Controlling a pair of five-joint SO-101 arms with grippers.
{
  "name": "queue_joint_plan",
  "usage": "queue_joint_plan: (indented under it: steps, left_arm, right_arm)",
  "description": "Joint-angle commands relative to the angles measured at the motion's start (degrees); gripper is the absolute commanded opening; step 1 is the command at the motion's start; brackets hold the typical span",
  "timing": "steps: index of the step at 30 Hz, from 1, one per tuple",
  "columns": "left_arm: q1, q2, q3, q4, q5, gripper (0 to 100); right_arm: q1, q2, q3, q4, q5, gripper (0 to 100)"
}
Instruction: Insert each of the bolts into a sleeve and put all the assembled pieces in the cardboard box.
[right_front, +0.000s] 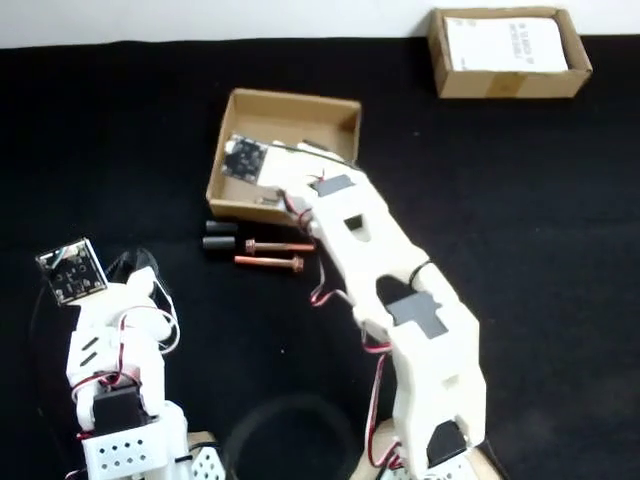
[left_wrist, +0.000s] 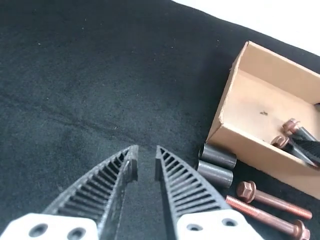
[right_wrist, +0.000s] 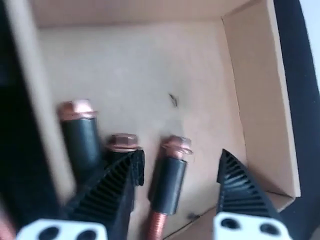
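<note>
Position first: your left gripper (left_wrist: 145, 155) is raised over the black cloth (left_wrist: 75, 75) near its own base. Its jaws are drawn to a narrow slit with nothing between them.

Just beyond it, two dark sleeves (left_wrist: 217, 164) lie side by side against the outside of the cardboard box's near wall. Two copper bolts (left_wrist: 270, 210) lie parallel just beside them. None of the four is assembled yet.

Farther on, your right gripper (right_wrist: 180, 160) is down inside the cardboard box (right_wrist: 255, 90), spread wide. One assembled piece (right_wrist: 167, 187) lies on the box floor between the jaws, with a clear gap to one jaw. Whether the other touches it, you cannot tell. Two more assembled pieces (right_wrist: 80, 135) rest against the wall beside it.

So you look to be at the drop-off of the third piece, with two pairs left to do. Next, I'd judge, lift the right arm straight up so the open jaws clear the box rim without dragging the pieces. Then take a bolt by its shank while the left opens onto a sleeve. The sleeves lie tight against the wall and close to each other, so approach from above. Line the bolt up with the bore before pushing.
</note>
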Motion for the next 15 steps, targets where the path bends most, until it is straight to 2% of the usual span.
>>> queue_joint_plan:
  steps: [1,5,8,11,15]
  left_arm:
    - [-0.7,-0.1,0.9,0.4,0.2,8]
    - [-1.5,-0.1,0.9,1.1,0.0,8]
    - [-6.1,-0.5,0.9,3.6,-0.1,8]
    - [-13.8,-0.5,0.9,4.0,-0.2,8]
    - [-23.6,-0.5,0.9,7.7,-0.2,8]
  right_arm:
    - [-3.6,-9.8,-0.9,1.3,-11.1,13.2]
    - [-9.0,-17.1,-1.4,12.5,-27.5,6.8]
    - [-14.7,-20.1,-1.4,24.6,-36.5,7.0]
    - [-17.6,-20.2,-1.3,31.2,-39.7,7.0]
    - [-16.3,-17.7,0.5,29.4,-37.8,7.0]
